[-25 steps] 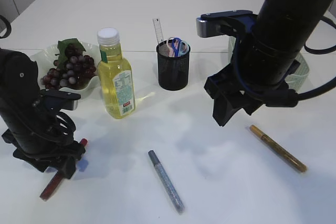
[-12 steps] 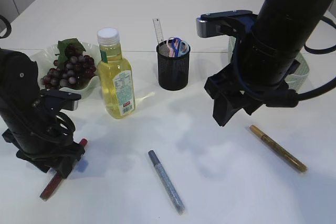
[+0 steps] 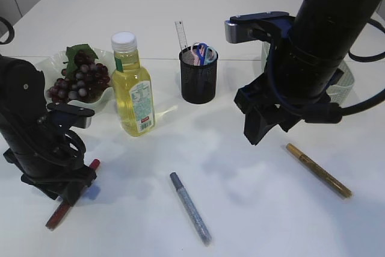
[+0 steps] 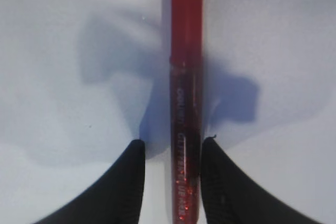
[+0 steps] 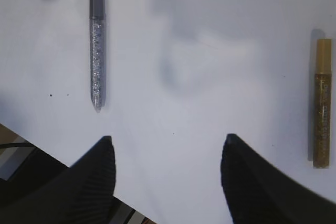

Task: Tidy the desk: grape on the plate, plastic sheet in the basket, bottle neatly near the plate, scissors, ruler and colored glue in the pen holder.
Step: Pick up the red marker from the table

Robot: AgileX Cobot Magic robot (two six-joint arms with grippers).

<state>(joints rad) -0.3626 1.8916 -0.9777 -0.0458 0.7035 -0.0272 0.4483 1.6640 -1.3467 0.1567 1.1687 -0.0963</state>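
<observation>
Judging by the layout, most of the tidying looked done: the grape (image 3: 77, 82) lay on the plate (image 3: 45, 65) at the left of the exterior frame, the bottle (image 3: 133, 85) stood upright just beside it, and the ruler (image 3: 181, 33) and scissors (image 3: 203, 52) stood in the pen holder (image 3: 198, 76) at upper centre. The basket (image 3: 345, 82) showed only partly behind the right arm, so whether the plastic sheet was in it could not be told. Three colored glue pens lay on the table (image 3: 240, 167) and were left to do. The red glue pen (image 4: 185, 77) lay at lower left of the exterior frame; in the left wrist view its long axis ran straight up the picture, cap toward the top. The left gripper (image 4: 170, 153) sat low over it, fingers close on either side of the barrel, with a thin gap visible on the left side, so a firm hold could not be confirmed. The silver glue pen (image 5: 96, 45) lay at upper left of the right wrist view, cap up, tip down; the gold glue pen (image 5: 320, 103) lay along the right edge, also near vertical. The right gripper (image 5: 165, 156) hung wide apart and empty between them.
</observation>
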